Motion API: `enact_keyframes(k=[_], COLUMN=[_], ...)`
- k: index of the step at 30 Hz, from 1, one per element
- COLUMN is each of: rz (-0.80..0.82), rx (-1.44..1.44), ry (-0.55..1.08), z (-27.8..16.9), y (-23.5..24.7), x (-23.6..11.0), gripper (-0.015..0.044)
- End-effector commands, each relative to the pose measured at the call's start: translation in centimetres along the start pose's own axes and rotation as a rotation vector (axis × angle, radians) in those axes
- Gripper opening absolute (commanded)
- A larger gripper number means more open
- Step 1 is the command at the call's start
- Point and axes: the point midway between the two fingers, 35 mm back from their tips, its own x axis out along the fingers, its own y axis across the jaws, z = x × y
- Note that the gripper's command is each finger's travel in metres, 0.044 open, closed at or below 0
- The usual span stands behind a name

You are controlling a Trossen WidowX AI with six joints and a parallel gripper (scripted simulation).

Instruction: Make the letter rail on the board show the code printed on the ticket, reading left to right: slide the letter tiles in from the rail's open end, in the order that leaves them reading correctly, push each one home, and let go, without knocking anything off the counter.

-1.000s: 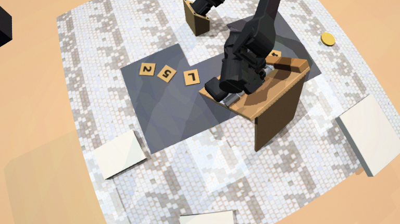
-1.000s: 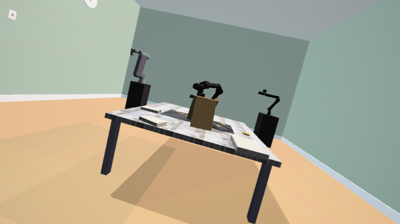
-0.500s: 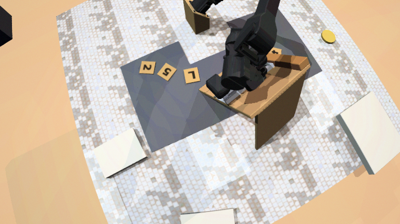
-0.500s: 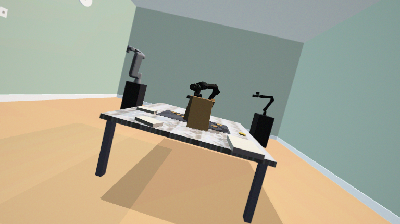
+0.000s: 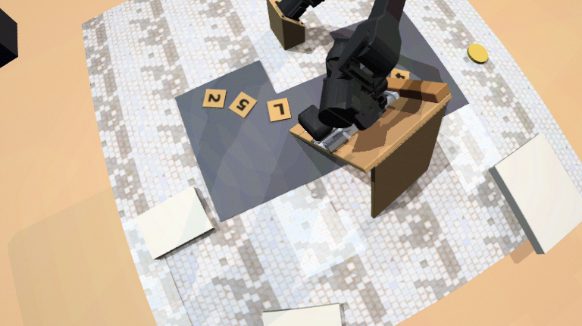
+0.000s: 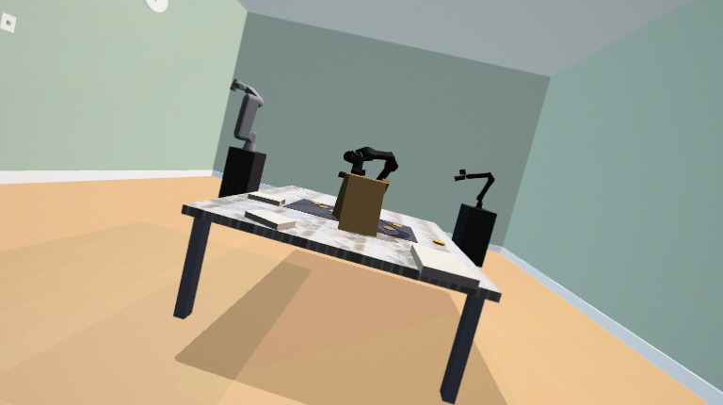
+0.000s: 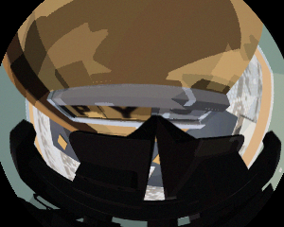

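The sloped wooden board point(image 5: 364, 157) point(image 6: 362, 203) carries a clear-grey letter rail point(image 5: 336, 139) point(image 7: 133, 96) across it, partly hidden by the arm. In the wrist view a P tile point(image 7: 80, 112) and a Y tile point(image 7: 128, 113) sit side by side in the rail. My gripper point(image 7: 155, 119) is shut and empty, its tips close to the rail, right of the Y; the arm hides the tips in the top view. A 2 tile point(image 5: 214, 98), a 5 tile point(image 5: 242, 104) and an L tile point(image 5: 279, 109) lie on the dark mat; a 4 tile point(image 5: 399, 74) lies behind the board. No ticket print is readable.
The dark mat point(image 5: 240, 177) lies under the board. A wooden bar point(image 5: 422, 89) stands along the board's back right edge. A yellow disc point(image 5: 477, 53) lies to the right. Pale blocks point(image 5: 176, 224) point(image 5: 540, 193) lie toward the counter's edges. The arm's wooden base point(image 5: 285, 26) stands behind.
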Motion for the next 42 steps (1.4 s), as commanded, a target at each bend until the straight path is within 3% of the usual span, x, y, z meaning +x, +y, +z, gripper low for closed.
enact_keyframes(k=[1, 16, 25, 33, 37, 42], rz=[0.001, 0.000, -0.048, -0.356, -0.559, -0.570], rx=[-0.005, -0.004, -0.586, -1.198, -1.437, -1.448], ry=[0.001, 0.002, -0.285, -0.527, -0.574, -0.575], z=[-0.3, -1.6, -5.5, -10.1, -11.8, -11.9], y=[0.0, 0.1, 3.1, 7.0, 8.5, 8.6], x=[-0.4, -1.8, -7.6, -11.3, -12.1, -12.2], gripper=[0.0000, 0.0000, 0.0236, 0.0440, 0.0440, 0.0440])
